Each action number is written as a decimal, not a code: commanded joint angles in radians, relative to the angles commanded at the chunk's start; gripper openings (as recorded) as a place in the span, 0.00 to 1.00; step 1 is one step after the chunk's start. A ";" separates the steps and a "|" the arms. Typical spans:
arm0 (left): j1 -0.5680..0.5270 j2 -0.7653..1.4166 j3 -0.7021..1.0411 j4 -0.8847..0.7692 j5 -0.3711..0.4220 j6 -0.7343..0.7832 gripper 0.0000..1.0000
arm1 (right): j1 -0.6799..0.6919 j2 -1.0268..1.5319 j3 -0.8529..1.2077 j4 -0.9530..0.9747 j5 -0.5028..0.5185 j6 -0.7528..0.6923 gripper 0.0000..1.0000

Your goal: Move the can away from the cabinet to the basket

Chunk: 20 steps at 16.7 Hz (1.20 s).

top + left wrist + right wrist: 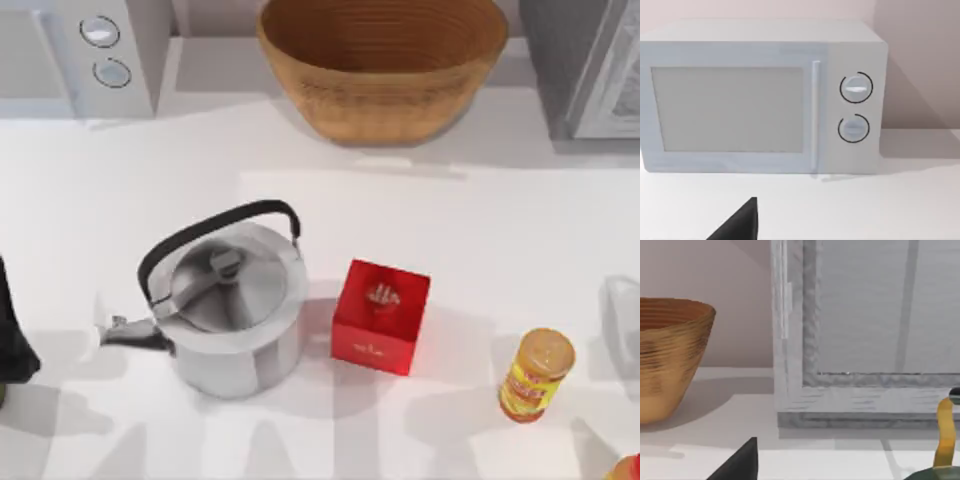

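The tan woven basket (383, 62) stands at the back middle of the table, and its side (667, 357) also appears in the right wrist view. The grey cabinet (590, 65) with its paler framed door (865, 330) is at the back right. A red and yellow sliver (627, 467) sits at the front right corner, cut off by the edge; I cannot tell whether it is the can. My left arm (10, 335) is parked at the left edge. A dark part of my left gripper (740, 225) faces the white appliance. A dark part of my right gripper (740, 462) faces the cabinet.
A steel kettle (228, 305) with a black handle stands left of centre, a red box (380, 315) beside it. An orange-yellow can with a red label (536, 375) stands front right. The white appliance with two knobs (100, 50) is back left. A yellow and green object (942, 450) lies near my right gripper.
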 joint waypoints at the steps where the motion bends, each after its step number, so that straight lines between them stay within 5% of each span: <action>1: 0.000 0.000 0.000 0.000 0.000 0.000 1.00 | 0.000 0.000 0.000 0.000 0.000 0.000 1.00; 8: 0.000 0.000 0.000 0.000 0.000 0.000 1.00 | 0.022 0.177 0.220 -0.052 0.031 0.003 1.00; 20: 0.000 0.000 0.000 0.000 0.000 0.000 1.00 | 0.139 0.988 1.283 -0.308 0.146 0.013 1.00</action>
